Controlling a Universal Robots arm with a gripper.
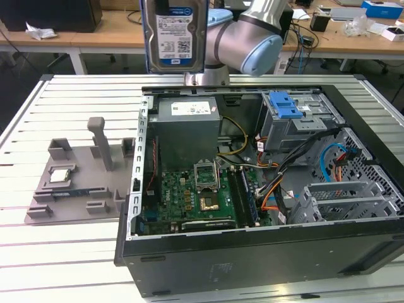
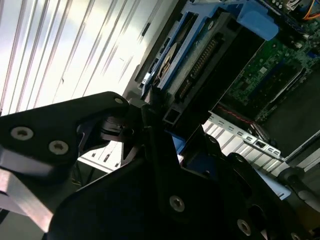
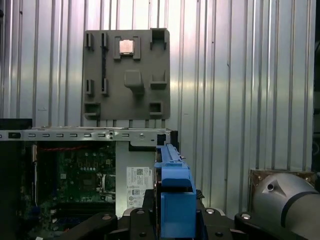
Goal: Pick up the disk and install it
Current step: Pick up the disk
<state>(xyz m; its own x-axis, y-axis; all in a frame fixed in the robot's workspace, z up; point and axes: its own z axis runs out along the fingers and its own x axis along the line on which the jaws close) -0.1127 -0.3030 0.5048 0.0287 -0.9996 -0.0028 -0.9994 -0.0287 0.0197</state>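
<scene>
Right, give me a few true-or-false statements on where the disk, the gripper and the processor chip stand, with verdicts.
1. The disk is held in the air, clear of the open computer case. True.
2. The gripper is open. False: it is shut on the disk's blue carrier frame.
3. The processor chip sits in the grey fixture tray. True.
4. The fixture tray lies inside the computer case. False: it lies on the slatted table, outside the case, on the exterior view's left.
</scene>
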